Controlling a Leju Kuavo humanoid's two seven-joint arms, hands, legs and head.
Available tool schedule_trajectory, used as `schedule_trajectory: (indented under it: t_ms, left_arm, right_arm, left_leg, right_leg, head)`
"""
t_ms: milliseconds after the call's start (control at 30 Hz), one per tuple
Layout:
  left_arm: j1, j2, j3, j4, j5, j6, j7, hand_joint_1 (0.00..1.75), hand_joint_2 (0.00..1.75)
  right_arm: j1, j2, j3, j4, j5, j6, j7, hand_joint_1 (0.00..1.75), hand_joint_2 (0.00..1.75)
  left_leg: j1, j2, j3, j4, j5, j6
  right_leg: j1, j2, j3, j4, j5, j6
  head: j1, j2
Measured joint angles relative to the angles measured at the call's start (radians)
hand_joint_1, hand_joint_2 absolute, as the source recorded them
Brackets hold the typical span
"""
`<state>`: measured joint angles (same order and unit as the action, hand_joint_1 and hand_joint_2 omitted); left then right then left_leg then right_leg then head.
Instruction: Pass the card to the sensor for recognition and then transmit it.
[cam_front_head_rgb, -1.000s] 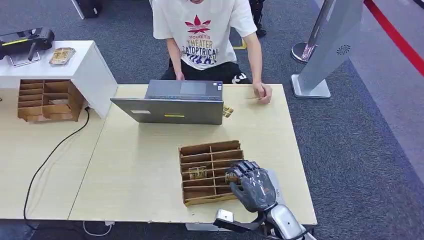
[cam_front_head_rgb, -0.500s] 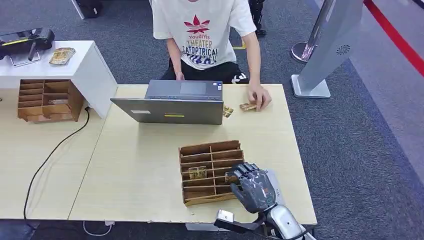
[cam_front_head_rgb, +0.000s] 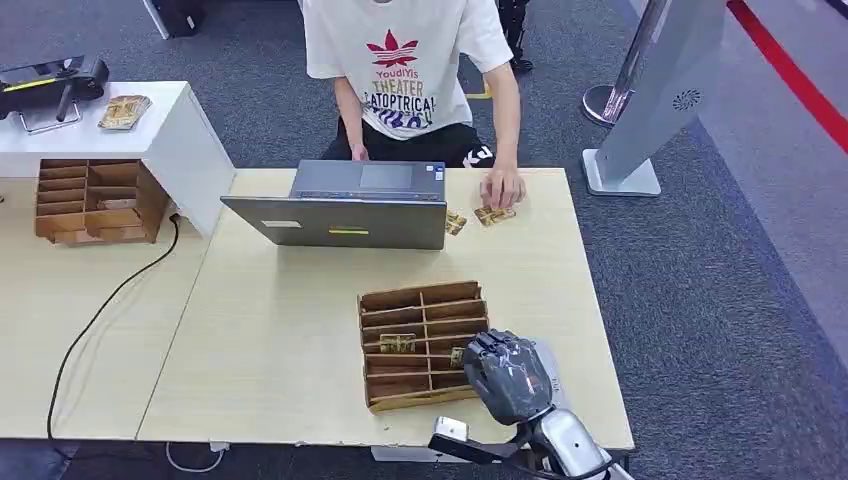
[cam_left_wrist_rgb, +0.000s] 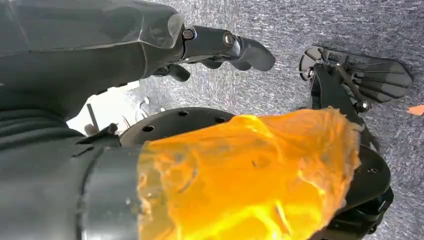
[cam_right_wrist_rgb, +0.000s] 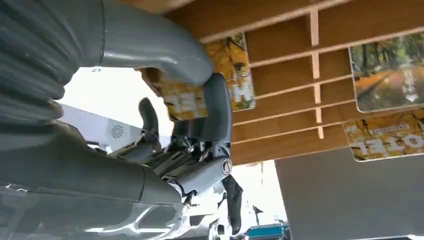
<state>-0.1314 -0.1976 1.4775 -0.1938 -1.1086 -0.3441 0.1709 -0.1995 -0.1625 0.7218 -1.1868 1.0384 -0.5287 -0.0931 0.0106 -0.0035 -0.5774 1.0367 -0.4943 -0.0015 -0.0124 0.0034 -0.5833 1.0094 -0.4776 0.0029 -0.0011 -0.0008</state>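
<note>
A wooden slotted rack (cam_front_head_rgb: 420, 300) stands near the table's front edge, with a yellow card (cam_front_head_rgb: 397, 343) lying in one slot. My right hand (cam_front_head_rgb: 508, 375) is at the rack's right end. In the right wrist view its thumb and a dark finger (cam_right_wrist_rgb: 217, 107) pinch another yellow card (cam_right_wrist_rgb: 239, 75) against the rack (cam_right_wrist_rgb: 285, 75). That card (cam_front_head_rgb: 457, 355) shows at the fingertips in the head view. A pale flat device (cam_front_head_rgb: 547, 353) lies under the hand. My left hand (cam_left_wrist_rgb: 220, 42) hangs over the carpet and holds nothing.
A person sits behind an open laptop (cam_front_head_rgb: 340, 205), one hand (cam_front_head_rgb: 502, 188) resting by two cards (cam_front_head_rgb: 492, 214) on the table. A second rack (cam_front_head_rgb: 95, 200) and a white stand (cam_front_head_rgb: 150, 130) are at the left. A grey kiosk (cam_front_head_rgb: 655, 90) stands at the right.
My right hand has lowered slightly at the rack, fingers closing over the card. The person's hand set a card down beside the laptop and slid left.
</note>
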Motion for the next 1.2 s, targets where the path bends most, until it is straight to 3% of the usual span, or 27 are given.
schedule_trajectory:
  t_ms: [1200]
  left_arm:
    - [0.000,0.000,0.000,0.000,-0.002,-0.001,0.000,0.00,0.00]
  right_arm:
    - [-0.006,0.000,-0.012,-0.018,-0.024,-0.001,-0.003,1.75,1.75]
  left_leg:
    - [0.000,0.000,0.000,0.000,0.000,0.000]
  right_leg:
    - [0.000,0.000,0.000,0.000,0.000,0.000]
  head:
    - [0.000,0.000]
